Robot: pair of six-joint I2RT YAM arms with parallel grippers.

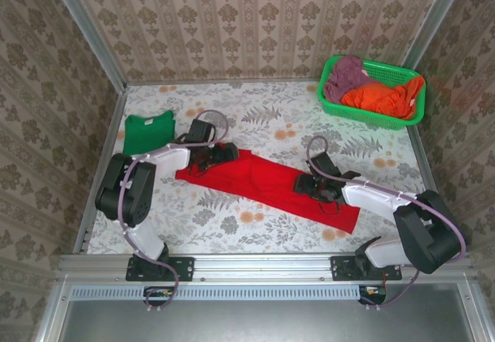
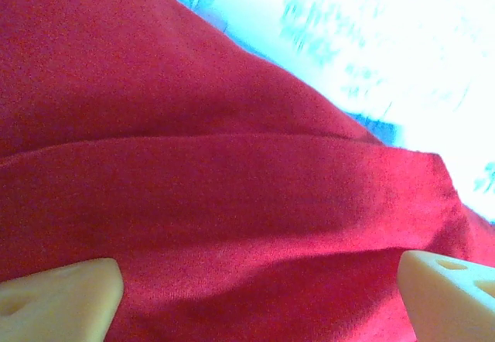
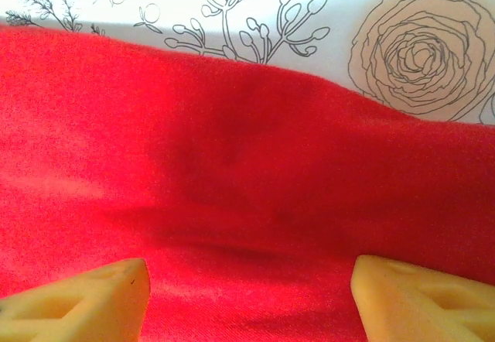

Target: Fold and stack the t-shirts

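Across the middle of the surface [image 1: 263,117] the red t-shirt [image 1: 267,181] is lying as a long strip, seemingly half-folded. The left claw [image 1: 223,155] and right claw [image 1: 308,186] are hanging released over it. The green t-shirt [image 1: 148,131] is sitting folded far left, so stacking looks still to come.

The setting was a robot test enclosure: aluminium frame rails [image 1: 263,265], damask-patterned wall panels [image 1: 255,17], and a floral-covered table [image 1: 255,117].

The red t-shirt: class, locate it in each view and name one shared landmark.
Top external: the red t-shirt lies as a slanted strip mid-table.
Left wrist: it covers all but the top right corner.
Right wrist: it covers the lower three-quarters.
Shared landmark: the floral tablecloth beyond its edge.
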